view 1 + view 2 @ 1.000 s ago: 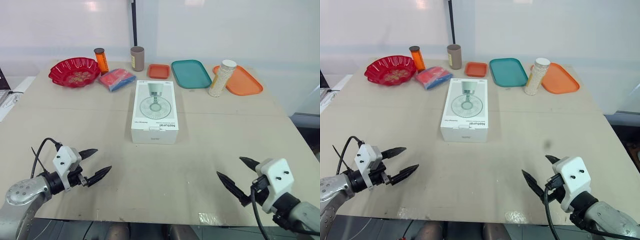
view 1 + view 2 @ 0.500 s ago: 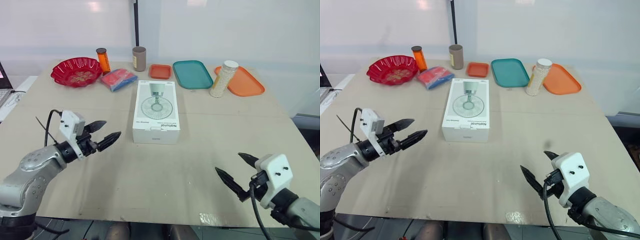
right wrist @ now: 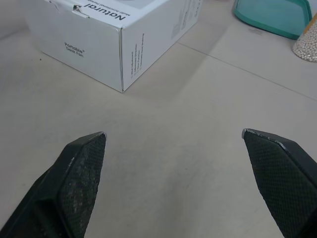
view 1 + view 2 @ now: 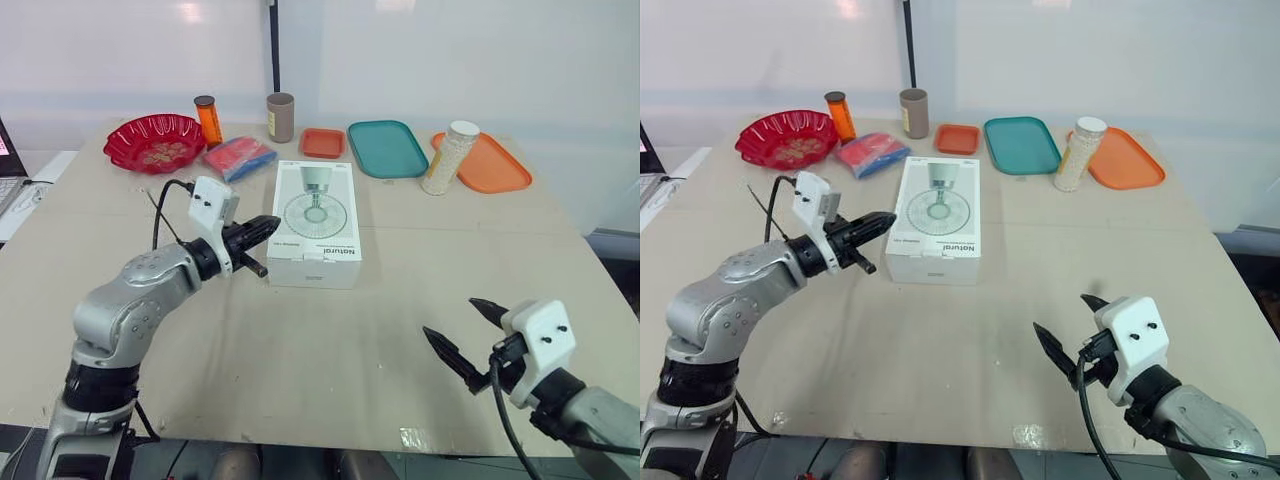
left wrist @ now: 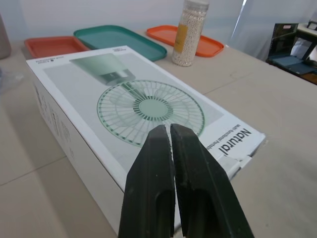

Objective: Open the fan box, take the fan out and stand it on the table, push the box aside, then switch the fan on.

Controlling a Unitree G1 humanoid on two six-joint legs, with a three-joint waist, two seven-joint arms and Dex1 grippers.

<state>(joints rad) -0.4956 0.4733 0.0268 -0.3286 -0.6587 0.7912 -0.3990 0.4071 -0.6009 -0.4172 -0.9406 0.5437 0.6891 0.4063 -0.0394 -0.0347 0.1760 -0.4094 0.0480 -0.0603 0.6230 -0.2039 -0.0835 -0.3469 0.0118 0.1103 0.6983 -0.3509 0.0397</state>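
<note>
Though near box point(image 4: 313, 222), teal tray point(image 4: 388, 148) apart

You had a white fan box point(image 4: 313, 225) printed with a pale green fan and black lettering, on a beige table point(image 4: 400, 290). You also saw a red bowl point(image 4: 122, 138), a teal tray point(image 4: 388, 148), an orange tray point(image 4: 497, 170) and a red-and-blue packet point(image 4: 238, 157).

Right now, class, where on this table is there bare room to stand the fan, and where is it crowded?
Bare: the wide stretch of table between the fan box and the near edge, left of the right gripper; also the patch right of the box, short of the jar. Crowded: the far edge, red bowl through orange tray.
</note>
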